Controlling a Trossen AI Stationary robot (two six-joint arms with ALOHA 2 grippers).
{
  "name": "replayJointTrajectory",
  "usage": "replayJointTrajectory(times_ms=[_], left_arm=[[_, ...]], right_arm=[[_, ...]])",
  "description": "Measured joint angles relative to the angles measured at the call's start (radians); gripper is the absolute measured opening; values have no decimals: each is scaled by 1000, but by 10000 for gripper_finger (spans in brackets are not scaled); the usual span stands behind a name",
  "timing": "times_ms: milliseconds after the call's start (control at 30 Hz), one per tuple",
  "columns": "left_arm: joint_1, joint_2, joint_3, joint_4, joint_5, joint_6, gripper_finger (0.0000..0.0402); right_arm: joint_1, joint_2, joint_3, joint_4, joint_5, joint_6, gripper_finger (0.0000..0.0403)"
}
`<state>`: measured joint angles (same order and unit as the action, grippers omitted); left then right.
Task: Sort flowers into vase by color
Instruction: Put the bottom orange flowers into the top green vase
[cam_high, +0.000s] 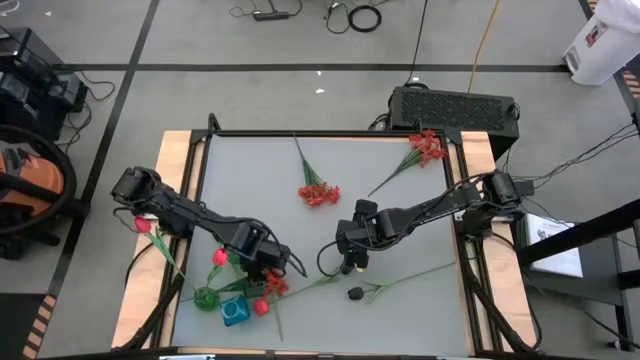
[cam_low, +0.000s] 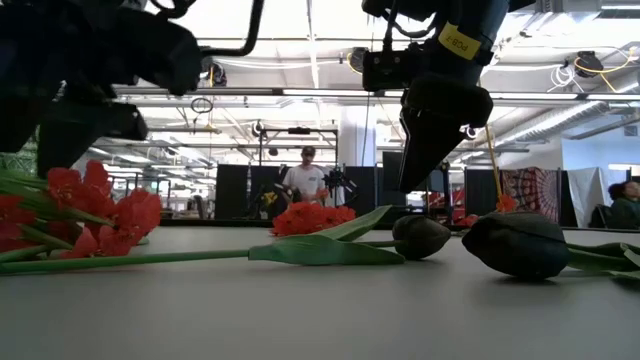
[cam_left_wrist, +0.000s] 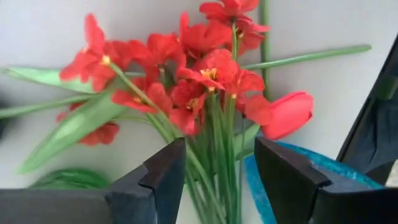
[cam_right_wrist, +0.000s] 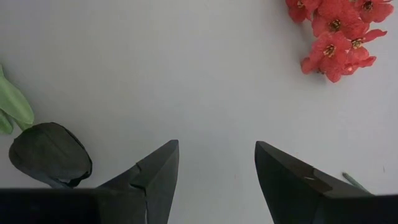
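Note:
My left gripper (cam_left_wrist: 221, 146) is at the table's near left (cam_high: 266, 272), part open above a bunch of frilly red flowers (cam_left_wrist: 186, 81). Beside it stand a blue vase (cam_high: 235, 312) and a green vase (cam_high: 207, 297), with red tulip buds (cam_high: 220, 257) around them. My right gripper (cam_right_wrist: 216, 146) hangs open over bare table near the middle (cam_high: 350, 264). A black bud (cam_right_wrist: 50, 154) lies on its side close by. More frilly red flowers (cam_high: 318, 193) lie farther back. My left gripper is part open over the bundle of thin green stems (cam_left_wrist: 214, 180), a little below the blooms. The fingers slant down from above, and the stems run back beneath them along their length. The blooms stick out past the fingertips, low over the table next to the blue vase's rim (cam_left_wrist: 298, 163).
A red flower (cam_high: 428, 147) lies at the far right corner, and a long stem (cam_high: 410, 275) crosses the near right. Two black buds (cam_low: 520, 243) lie near the front edge. A raised frame (cam_high: 330, 133) borders the table. People stand in the room beyond (cam_low: 305, 180).

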<state>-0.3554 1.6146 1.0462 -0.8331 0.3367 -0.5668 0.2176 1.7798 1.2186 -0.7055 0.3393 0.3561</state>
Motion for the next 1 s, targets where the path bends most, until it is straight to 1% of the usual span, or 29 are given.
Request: replayJointTrajectory(times_ms=[100,500,633,867,933,1000], left_arm=[[-12,0,-31,23,-2,-37,197],[-26,0,-107,16,-28,-57,197],[-39,0,-113,18,-27,-57,196],[-53,0,-113,62,4,-57,195],[-59,0,-113,76,5,-57,189],[-64,0,-113,77,7,-57,173]], right_arm=[[0,0,0,0,0,-1,203],[0,0,0,1,0,19,203],[0,0,0,3,-1,24,203],[0,0,0,38,-1,24,203],[0,0,0,56,-1,24,203],[0,0,0,61,0,24,203]])
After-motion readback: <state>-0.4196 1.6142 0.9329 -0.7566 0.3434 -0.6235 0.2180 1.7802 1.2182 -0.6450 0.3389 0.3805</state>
